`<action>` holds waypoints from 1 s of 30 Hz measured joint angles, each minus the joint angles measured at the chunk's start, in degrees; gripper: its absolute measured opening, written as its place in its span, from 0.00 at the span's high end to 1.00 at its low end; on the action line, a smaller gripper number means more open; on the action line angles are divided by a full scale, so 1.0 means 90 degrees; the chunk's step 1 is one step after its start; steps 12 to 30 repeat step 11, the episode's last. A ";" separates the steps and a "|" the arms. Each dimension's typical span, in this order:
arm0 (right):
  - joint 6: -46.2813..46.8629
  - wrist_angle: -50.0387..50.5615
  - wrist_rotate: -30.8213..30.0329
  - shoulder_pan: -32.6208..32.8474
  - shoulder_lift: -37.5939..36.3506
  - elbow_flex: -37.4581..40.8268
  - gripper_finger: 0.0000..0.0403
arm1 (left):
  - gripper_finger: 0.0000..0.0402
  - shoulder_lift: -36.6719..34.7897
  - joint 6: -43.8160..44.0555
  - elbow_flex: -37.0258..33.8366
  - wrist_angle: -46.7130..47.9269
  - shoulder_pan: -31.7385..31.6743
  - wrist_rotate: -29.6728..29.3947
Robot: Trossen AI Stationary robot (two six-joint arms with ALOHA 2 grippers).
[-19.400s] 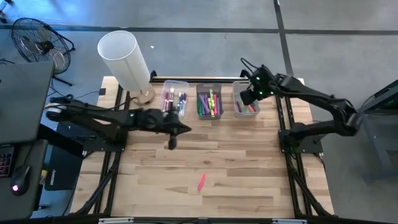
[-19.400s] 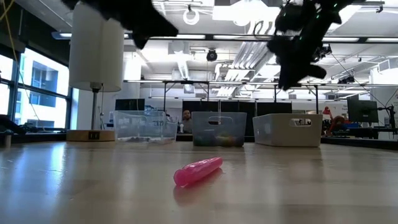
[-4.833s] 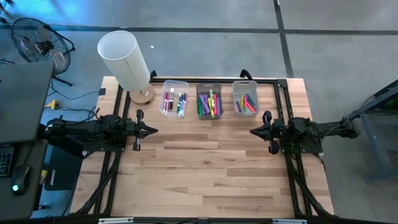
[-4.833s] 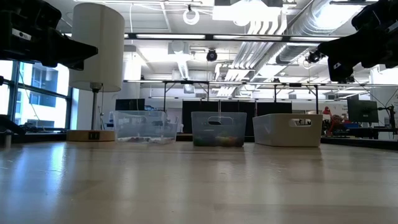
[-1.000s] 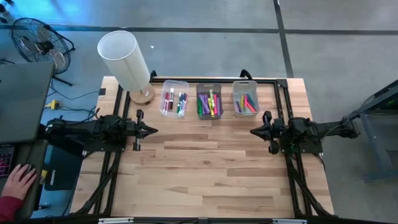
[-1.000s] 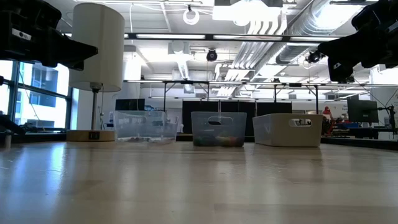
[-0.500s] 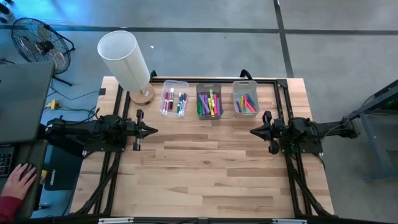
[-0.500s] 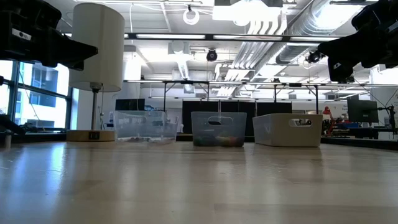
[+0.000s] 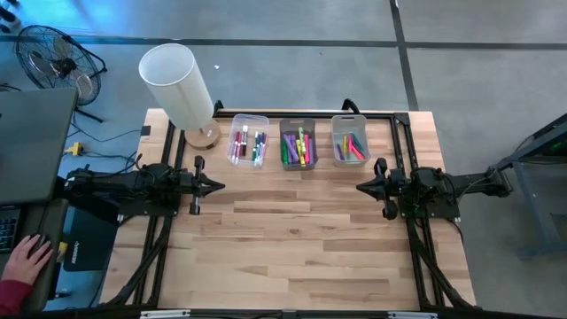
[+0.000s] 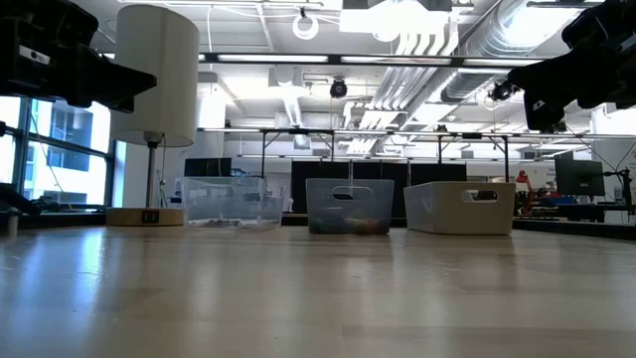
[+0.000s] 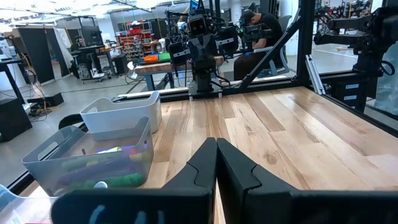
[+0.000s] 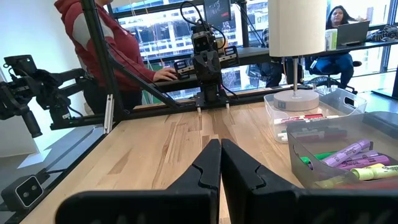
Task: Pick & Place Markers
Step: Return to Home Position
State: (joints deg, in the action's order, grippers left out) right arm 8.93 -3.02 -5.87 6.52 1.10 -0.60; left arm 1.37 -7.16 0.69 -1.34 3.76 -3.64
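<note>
I've got two arms, both raised well above the tabletop. The left gripper (image 9: 217, 186) sits just in from the left edge and the right gripper (image 9: 361, 187) just in from the right edge, pointing at each other and well apart. From above I can't read the fingers, but each wrist view shows its pair closed tip to tip.

Three bins stand in a row along the far edge: the left bin (image 9: 250, 116) beside the one lamp (image 9: 175, 84), the middle bin (image 9: 298, 121) and the right bin (image 9: 349, 118). Every marker I can see is inside them. The markers (image 9: 299, 147) run pink, purple and white-barrelled in the left bin, purple, green and yellow in the middle, and pink and green in the right. They overlap too much to count.

The low view shows only bin walls, with colour faint through the middle one. One hand (image 9: 25, 259) rests off the table's left side. The right wrist view shows a person (image 12: 118, 37) in red behind the left arm.
</note>
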 joint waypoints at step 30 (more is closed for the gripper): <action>0.0000 0.0001 0.0002 -0.0001 0.0000 -0.0001 1.00 | 1.00 -0.0001 0.0002 0.0000 0.0000 0.0000 -0.0001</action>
